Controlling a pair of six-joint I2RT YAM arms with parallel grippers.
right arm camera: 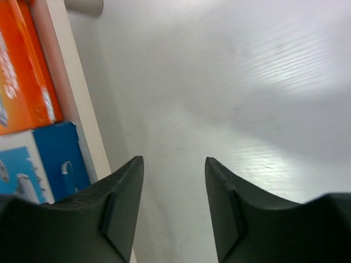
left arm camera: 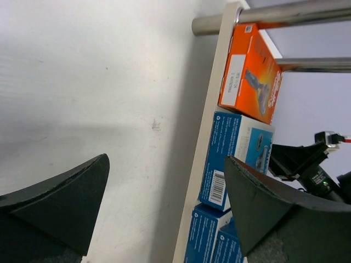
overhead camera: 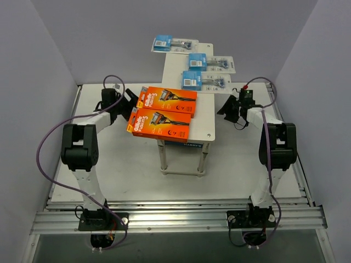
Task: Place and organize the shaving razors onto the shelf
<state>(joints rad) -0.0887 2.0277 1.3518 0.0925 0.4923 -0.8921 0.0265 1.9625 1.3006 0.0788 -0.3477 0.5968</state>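
Observation:
The shelf (overhead camera: pixel 205 118) stands mid-table. Two orange razor boxes (overhead camera: pixel 170 99) (overhead camera: pixel 162 125) lie on its top near the left edge, and three blue-card blister packs (overhead camera: pixel 174 44) (overhead camera: pixel 211 63) (overhead camera: pixel 204 80) lie toward the far end. In the left wrist view the lower tier (left arm camera: pixel 211 109) holds an orange box (left arm camera: pixel 249 71) and blue boxes (left arm camera: pixel 230 159) on edge. My left gripper (overhead camera: pixel 131 104) (left arm camera: pixel 164 164) hangs wide open just left of the shelf, holding nothing. My right gripper (overhead camera: pixel 224 109) (right arm camera: pixel 174 161) is open and bare on the shelf's right side, beside an orange box (right arm camera: pixel 19 71) and a blue box (right arm camera: pixel 49 159).
Thin metal legs (overhead camera: pixel 163 156) and a cross rod (left arm camera: pixel 274 13) carry the shelf. Grey walls (overhead camera: pixel 38 82) close in the white table (overhead camera: pixel 126 170) on three sides. A metal rail (overhead camera: pixel 175 216) runs along the near edge. Purple cables (overhead camera: pixel 55 137) loop off both arms.

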